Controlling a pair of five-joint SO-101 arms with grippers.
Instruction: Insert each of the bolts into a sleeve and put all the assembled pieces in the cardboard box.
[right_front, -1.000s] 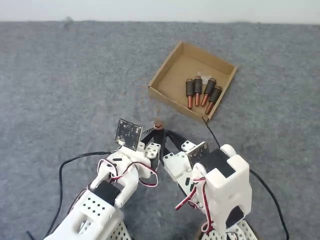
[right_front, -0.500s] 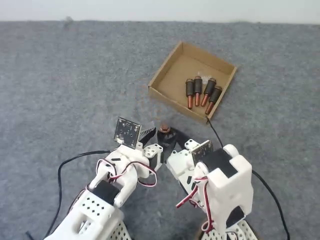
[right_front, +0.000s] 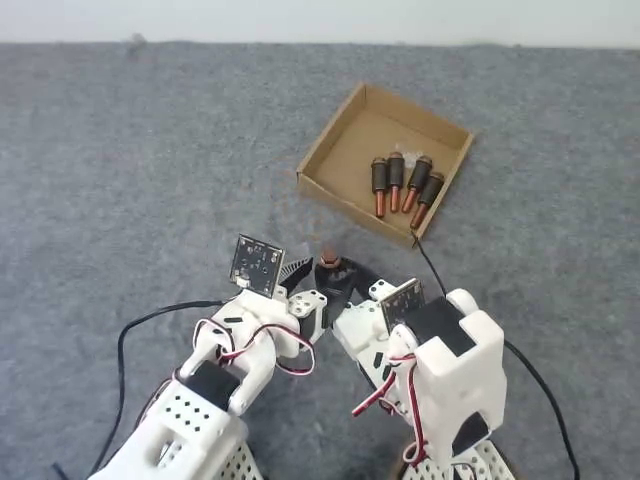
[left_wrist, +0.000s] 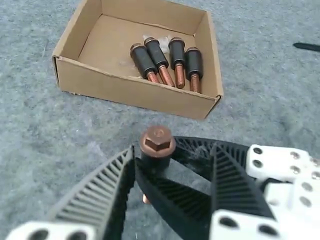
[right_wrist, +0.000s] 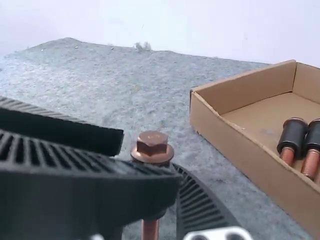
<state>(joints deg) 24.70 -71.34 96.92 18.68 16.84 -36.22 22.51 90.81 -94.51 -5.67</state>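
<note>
Beyond grey carpet (right_front: 120, 150) with cardboard box (right_front: 365, 130), a white wall (right_front: 300, 20).

A grey, felt-like mat (right_front: 140, 170) is covering the table, reaching the three, six and nine o'clock edges of the high view. A white wall (right_front: 300, 18) is standing along its twelve o'clock side. A tuft of grey fluff (right_front: 135, 40) is sitting toward eleven o'clock, at the wall's foot.
</note>
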